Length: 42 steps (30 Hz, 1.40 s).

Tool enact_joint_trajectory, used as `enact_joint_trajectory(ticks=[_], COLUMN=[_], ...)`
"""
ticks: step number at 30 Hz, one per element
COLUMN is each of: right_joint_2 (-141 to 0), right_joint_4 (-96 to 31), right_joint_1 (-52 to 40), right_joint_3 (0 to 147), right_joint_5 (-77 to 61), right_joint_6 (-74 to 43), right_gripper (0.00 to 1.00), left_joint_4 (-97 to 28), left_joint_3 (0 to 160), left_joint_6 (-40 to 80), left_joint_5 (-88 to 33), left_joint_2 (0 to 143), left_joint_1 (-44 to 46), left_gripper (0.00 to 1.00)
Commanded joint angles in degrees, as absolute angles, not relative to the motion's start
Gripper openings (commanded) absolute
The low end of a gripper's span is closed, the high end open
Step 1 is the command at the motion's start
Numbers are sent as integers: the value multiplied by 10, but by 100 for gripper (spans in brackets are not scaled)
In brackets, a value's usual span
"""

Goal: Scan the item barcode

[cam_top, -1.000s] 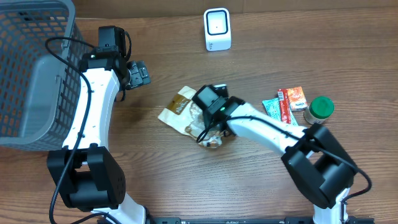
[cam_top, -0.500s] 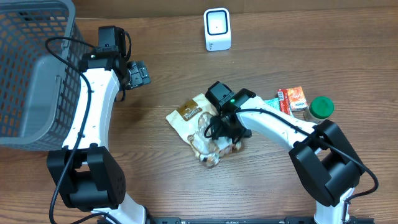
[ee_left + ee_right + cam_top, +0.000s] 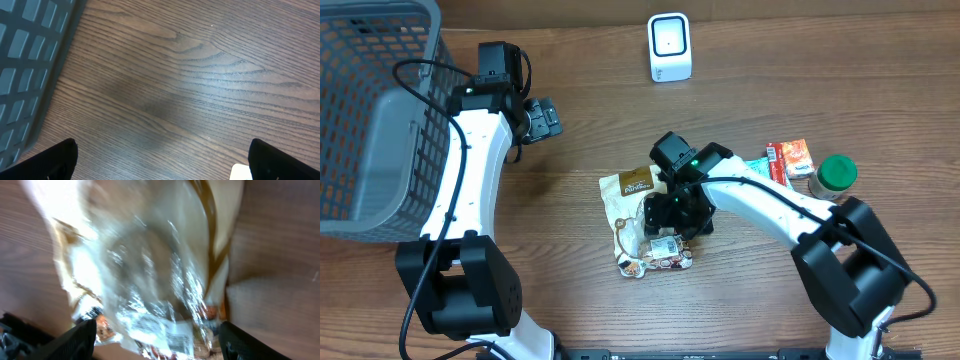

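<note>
Far left: grey plastic mesh basket [image 3: 365, 110]. Beside it, my left gripper [image 3: 544, 118], fingers wide, holding nothing. Top centre: white box-shaped scanner [image 3: 669, 47]. Mid-table: cream-and-brown crinkly snack bag [image 3: 625, 225] lying flat. My right gripper [image 3: 675, 213] is above it, fingers spread astride; contact unclear.

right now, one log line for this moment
left gripper: open, by basket | right gripper: open over snack bag on table | scanner: apart from bag
</note>
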State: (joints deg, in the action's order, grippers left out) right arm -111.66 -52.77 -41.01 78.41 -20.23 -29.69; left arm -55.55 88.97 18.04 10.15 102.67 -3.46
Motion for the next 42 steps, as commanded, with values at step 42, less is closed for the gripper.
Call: enact_joint_trajectory(ticks=[42], right_joint_2=[-1117], right_joint_4=[-438], right_joint_1=[-397], right_joint_3=[742], right_joint_5=[115], right_joint_6=[-386], right_gripper=[96], left_joint_4=[-555], left_joint_3=[892], left_joint_6=[180], left_joint_5=[109], left_joint_2=[1032], left_joint_1=[-33], left_gripper=[100])
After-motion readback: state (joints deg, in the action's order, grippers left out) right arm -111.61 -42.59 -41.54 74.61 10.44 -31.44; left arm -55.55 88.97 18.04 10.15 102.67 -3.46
